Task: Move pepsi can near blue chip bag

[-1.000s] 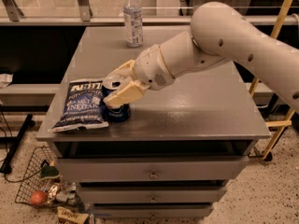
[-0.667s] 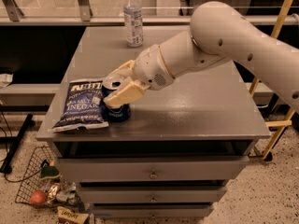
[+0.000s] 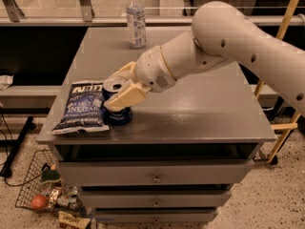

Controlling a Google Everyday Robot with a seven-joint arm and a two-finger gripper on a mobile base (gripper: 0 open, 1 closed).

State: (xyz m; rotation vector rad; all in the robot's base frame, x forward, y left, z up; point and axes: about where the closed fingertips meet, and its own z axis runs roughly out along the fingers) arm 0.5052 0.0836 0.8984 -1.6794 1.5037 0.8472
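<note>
- Camera view: my gripper (image 3: 110,93) sits at the near left part of the grey cabinet top (image 3: 200,106), its two tan fingers (image 3: 126,97) open on either side of the pepsi can (image 3: 120,116).
- The pepsi can stands upright on the cabinet top, its silver top showing between the fingers, just right of the blue chip bag (image 3: 80,107); I cannot tell whether the two touch.
- The blue chip bag lies flat near the left front edge, white lettering up.
- The white arm (image 3: 228,37) reaches in from the far right.
- A clear plastic water bottle (image 3: 136,19) stands upright at the far edge, well apart from the can.
- Below, closed drawers (image 3: 157,173); on the floor at left, a wire basket (image 3: 28,190) with items in it.
</note>
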